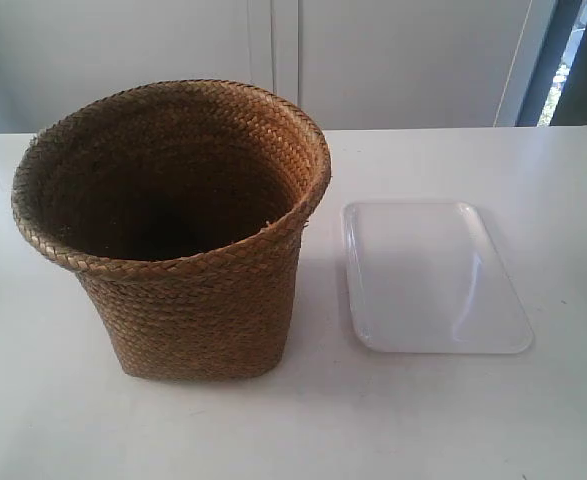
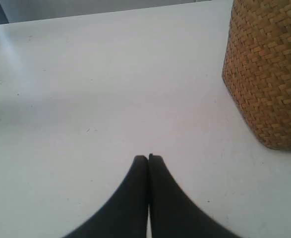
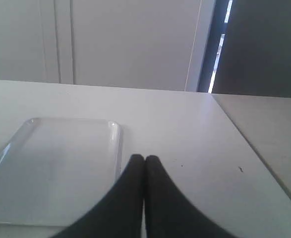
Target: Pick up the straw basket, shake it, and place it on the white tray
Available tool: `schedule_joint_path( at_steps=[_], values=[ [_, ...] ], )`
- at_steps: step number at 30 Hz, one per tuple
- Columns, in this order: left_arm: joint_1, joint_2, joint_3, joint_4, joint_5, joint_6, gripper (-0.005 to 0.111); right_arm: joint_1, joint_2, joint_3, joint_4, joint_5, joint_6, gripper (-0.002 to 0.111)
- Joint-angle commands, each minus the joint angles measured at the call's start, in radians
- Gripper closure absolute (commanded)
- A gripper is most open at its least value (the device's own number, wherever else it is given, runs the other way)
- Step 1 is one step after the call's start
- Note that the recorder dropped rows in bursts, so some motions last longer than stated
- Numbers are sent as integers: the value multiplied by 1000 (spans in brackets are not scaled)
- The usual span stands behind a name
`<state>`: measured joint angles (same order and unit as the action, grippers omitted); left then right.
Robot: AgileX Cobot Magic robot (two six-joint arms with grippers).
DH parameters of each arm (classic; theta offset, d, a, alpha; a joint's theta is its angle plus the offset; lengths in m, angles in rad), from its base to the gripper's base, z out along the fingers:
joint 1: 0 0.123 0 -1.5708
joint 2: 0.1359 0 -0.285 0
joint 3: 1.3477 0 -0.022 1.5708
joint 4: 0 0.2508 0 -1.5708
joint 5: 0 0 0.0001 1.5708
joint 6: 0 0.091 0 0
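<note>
Your left claw [image 2: 148, 157] and right claw [image 3: 144, 157] are pinched closed, empty. The straw basket [image 1: 188, 300] stands on the desk [image 1: 453, 420] beside the white tray [image 1: 435, 285]; grip its rim unevenly and it may tilt, or shove the tray.

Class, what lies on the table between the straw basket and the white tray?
Nothing: only a bare strip of white table separates the straw basket from the white tray, as the exterior view shows.

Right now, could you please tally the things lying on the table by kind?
Basket: 1
Tray: 1
Total: 2
</note>
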<state>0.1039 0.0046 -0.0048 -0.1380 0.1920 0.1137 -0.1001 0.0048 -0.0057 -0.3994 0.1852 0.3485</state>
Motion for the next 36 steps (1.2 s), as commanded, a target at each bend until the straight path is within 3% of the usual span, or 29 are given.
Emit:
schedule_joint_path(
  at_steps=[1,17,26,27,30,31,36],
  values=[
    [1,-5,5,-10,1,-2,107,-8,-5,6,2,-7,-5,108],
    [1,-5,5,16,-4,18,107,-8,-5,6,-1,-9,-12,108],
    [1,-5,5,84,-126,73,107,-8,-5,6,1,-9,-12,108],
    [1,-5,5,64,-158,37,107,-8,-5,6,3,-27,-8,108],
    [1,-5,5,-230,-302,-311,107,-8,-5,6,5,-149,55,108],
    [1,-5,5,-264,-317,-382,107,-8,-5,6,5,-185,76,108],
    [1,-5,5,-269,-337,-418,107,-8,-5,6,5,-241,79,108]
  ],
)
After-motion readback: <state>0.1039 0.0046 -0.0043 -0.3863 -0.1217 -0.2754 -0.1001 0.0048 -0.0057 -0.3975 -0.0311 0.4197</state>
